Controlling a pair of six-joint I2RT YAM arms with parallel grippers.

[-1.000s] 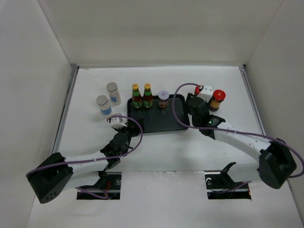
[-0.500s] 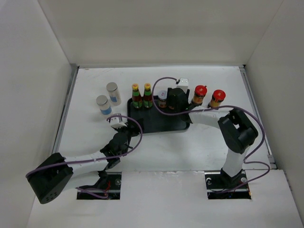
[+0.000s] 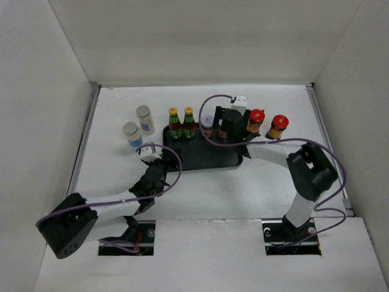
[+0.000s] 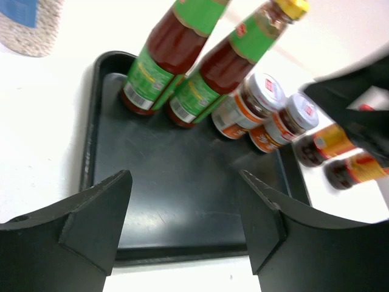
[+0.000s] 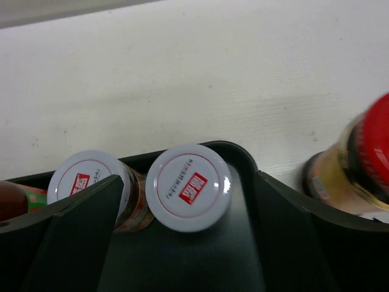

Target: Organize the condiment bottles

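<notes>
Right pincer (image 5: pixel 188 177) gapes wide around 1 pale-lidded dark jar (image 5: pixel 189 188) in black rectangular tray (image 5: pixel 240 213); left pincer (image 4: pixel 183 176) open, empty.

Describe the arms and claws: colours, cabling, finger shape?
Left arm and right arm match: white links, bulky black joint housings, and a purple cable looping loosely along each. A white block sits at each wrist. Left claw and right claw have matte black fingers, wedge-shaped with flat inner faces. No markings visible.
</notes>
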